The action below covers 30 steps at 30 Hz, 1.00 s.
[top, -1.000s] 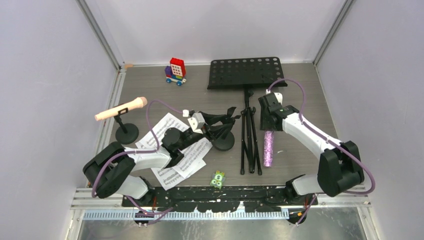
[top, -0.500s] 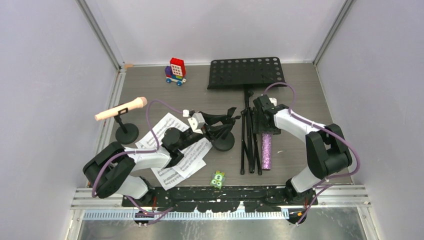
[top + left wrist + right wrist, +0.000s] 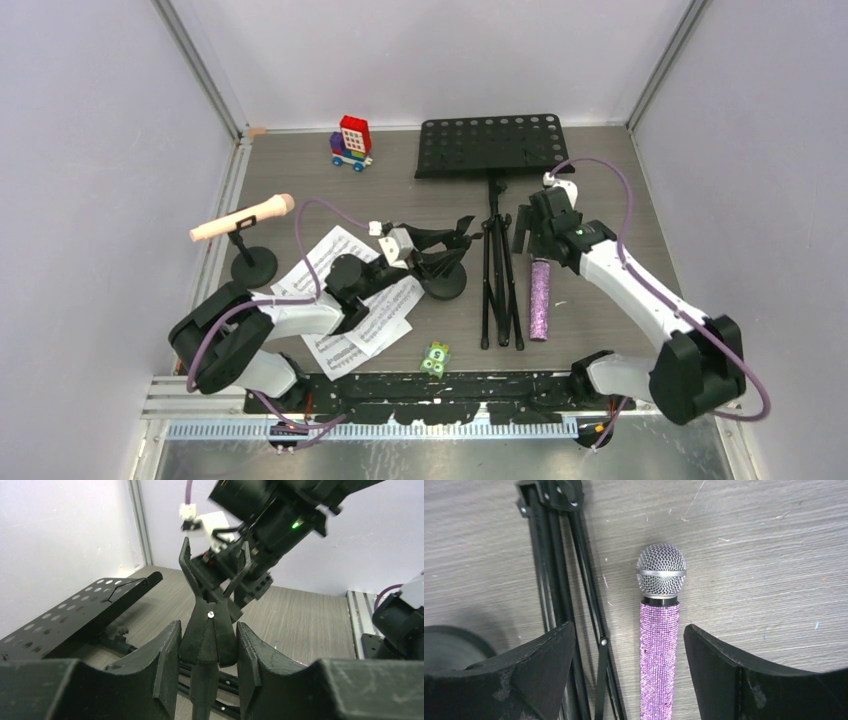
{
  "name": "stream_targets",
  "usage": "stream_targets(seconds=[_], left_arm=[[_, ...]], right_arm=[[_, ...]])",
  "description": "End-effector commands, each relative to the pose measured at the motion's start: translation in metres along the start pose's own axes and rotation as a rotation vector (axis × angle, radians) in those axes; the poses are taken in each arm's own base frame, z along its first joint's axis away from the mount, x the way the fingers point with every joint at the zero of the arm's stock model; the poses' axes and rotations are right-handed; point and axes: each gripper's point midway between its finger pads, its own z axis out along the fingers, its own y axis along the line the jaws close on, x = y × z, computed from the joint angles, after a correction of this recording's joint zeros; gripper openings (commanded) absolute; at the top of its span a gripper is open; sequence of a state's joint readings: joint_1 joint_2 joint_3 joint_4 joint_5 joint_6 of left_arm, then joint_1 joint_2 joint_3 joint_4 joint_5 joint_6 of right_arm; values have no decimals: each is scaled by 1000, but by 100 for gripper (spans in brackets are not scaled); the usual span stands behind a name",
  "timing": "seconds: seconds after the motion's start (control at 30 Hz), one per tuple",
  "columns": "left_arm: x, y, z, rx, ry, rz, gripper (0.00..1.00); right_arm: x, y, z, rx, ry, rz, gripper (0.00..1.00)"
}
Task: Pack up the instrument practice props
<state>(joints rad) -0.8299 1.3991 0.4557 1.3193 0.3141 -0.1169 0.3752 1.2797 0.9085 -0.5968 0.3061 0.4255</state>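
Tabletop (image 3: 774,555) bears glitter microphone (image 3: 660,645) between right pincer's (image 3: 629,626) fingers (image 3: 539,665).

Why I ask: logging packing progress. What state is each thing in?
left pincer: shut on empty mic mount's clip
right pincer: open, straddling purple microphone
purple microphone: lying flat, unheld
pink microphone: clipped in round-based mount
music stand: lying flat, legs folded
sheet-music pages: loose, partly under left arm

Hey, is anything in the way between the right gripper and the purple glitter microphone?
Nothing visible. The right gripper hangs open over the purple glitter microphone, which lies bare on the table. The folded tripod legs lie close alongside, near one finger, which may brush them going down.
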Motion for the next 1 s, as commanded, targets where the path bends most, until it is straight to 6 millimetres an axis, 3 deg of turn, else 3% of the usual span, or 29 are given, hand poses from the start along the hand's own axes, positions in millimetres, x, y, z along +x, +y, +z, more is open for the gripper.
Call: stream_targets(seconds=[0.0, 0.17, 0.3, 0.5, 0.67, 0.7, 0.77, 0.8, 0.9, 0.97], left_arm=[[-40, 15, 24, -21, -145, 119, 0], [-22, 33, 37, -34, -114, 123, 0], [-19, 44, 53, -19, -118, 125, 0], [-14, 62, 73, -24, -127, 118, 0], [3, 78, 72, -42, -96, 95, 0], [7, 80, 70, -46, -87, 89, 4], [14, 85, 66, -73, -72, 65, 29], [17, 87, 65, -85, -66, 58, 34], [28, 87, 61, -87, -43, 56, 36], [30, 87, 60, -84, -35, 56, 43]], right_arm=[[-20, -4, -24, -26, -100, 50, 85], [-49, -14, -73, -82, -291, 90, 85], [-53, -8, -102, -201, -383, 138, 85], [-42, -25, -101, -140, -389, 191, 85], [-36, -23, -99, -143, -356, 176, 85], [-35, -23, -99, -146, -357, 176, 85], [-36, -23, -98, -148, -365, 179, 85], [-36, -23, -97, -148, -367, 181, 85], [-36, -21, -97, -155, -371, 189, 85], [-36, -21, -96, -157, -367, 187, 85]])
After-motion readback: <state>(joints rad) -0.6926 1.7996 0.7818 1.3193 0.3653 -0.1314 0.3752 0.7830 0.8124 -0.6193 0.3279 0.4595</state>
